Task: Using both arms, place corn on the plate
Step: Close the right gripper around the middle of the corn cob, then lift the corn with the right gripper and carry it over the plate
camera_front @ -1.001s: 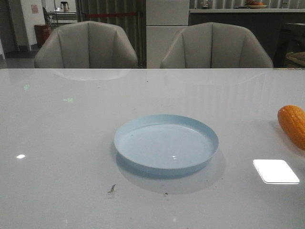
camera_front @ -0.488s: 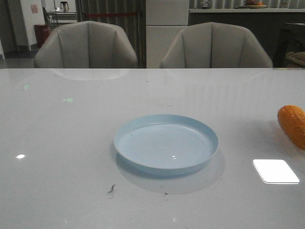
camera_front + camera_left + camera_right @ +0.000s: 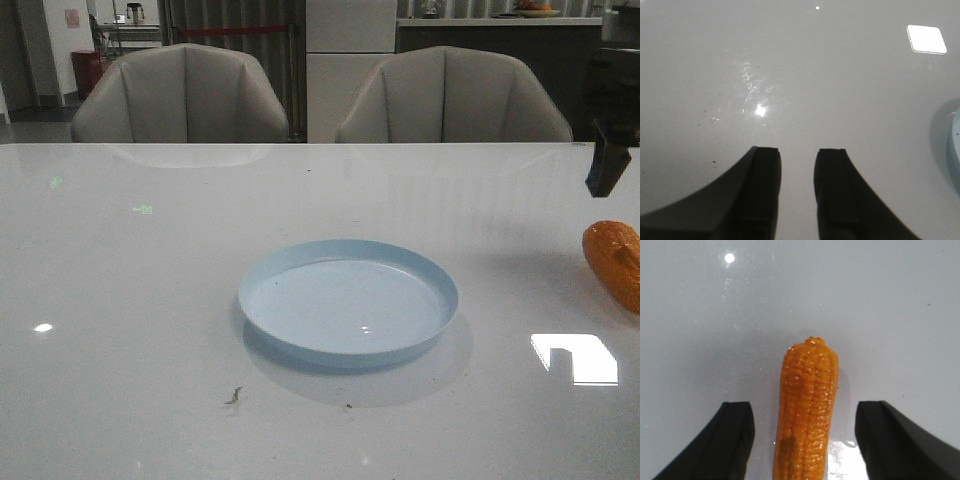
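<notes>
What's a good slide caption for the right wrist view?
Open right gripper above the orange corn lying on the grey table.

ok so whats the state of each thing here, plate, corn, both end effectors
plate: empty, flat on the table
corn: lying on the table, off the plate, not gripped
right end effector: open, fingers above the corn, not touching it
left end effector: narrowly open, holding nothing, above bare table

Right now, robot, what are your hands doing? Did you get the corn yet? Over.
Right gripper open, above the corn, not gripping. Left gripper holds nothing, over bare table. Plate holds nothing; nothing between.
</notes>
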`<action>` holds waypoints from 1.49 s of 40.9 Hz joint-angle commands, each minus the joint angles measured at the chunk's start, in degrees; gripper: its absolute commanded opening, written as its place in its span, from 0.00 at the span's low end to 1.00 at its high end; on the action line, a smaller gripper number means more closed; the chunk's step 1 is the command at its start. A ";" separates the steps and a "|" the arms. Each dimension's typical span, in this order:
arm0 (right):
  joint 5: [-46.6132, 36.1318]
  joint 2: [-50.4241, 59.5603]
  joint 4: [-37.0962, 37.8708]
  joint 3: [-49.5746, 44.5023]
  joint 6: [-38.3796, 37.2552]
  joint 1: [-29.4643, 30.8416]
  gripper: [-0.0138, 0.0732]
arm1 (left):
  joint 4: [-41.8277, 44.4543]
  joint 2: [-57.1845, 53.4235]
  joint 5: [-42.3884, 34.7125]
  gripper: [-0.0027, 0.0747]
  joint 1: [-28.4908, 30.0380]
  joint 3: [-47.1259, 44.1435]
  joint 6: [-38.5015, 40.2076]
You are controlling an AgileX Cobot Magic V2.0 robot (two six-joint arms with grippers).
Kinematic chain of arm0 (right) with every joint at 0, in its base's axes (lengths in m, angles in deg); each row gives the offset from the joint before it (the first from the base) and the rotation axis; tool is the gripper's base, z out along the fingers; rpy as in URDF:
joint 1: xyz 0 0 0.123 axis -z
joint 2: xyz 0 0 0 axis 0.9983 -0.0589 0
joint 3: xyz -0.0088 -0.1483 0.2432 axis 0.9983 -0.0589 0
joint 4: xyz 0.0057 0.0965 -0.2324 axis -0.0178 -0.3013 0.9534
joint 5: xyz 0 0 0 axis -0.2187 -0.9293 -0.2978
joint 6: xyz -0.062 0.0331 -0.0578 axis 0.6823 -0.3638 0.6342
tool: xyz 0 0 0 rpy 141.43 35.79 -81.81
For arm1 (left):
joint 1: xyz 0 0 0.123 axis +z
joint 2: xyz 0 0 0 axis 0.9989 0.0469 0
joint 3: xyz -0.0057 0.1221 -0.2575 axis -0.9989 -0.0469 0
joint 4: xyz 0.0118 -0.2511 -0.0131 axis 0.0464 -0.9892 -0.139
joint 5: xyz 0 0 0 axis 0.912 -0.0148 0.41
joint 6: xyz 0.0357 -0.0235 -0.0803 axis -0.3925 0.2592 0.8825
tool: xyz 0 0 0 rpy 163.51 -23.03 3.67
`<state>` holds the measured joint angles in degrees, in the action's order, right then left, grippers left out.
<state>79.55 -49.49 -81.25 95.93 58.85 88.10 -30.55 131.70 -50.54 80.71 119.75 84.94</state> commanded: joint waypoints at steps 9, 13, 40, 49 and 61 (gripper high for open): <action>-1.75 -3.75 0.35 2.15 0.29 0.31 0.78 | -0.64 -1.15 -3.90 0.37 -0.08 1.55 0.68; -2.38 -5.67 -0.70 2.15 0.29 0.31 0.78 | -0.64 -1.15 -3.90 0.37 -0.08 1.55 0.68; 4.67 -7.48 -0.76 16.90 8.37 -5.33 0.44 | -0.95 -1.15 -4.01 0.37 -0.08 1.55 0.68; 7.29 -7.48 -0.76 24.58 9.81 -14.69 0.44 | -1.76 -1.15 -4.01 0.37 -0.08 1.55 0.68; 9.32 -9.76 -0.76 25.26 10.33 -26.69 0.44 | -1.90 -1.15 -4.01 0.37 -0.08 1.55 0.68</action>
<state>89.52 -61.33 -81.89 119.37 68.22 63.46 -31.61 131.70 -50.54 80.71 119.75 84.94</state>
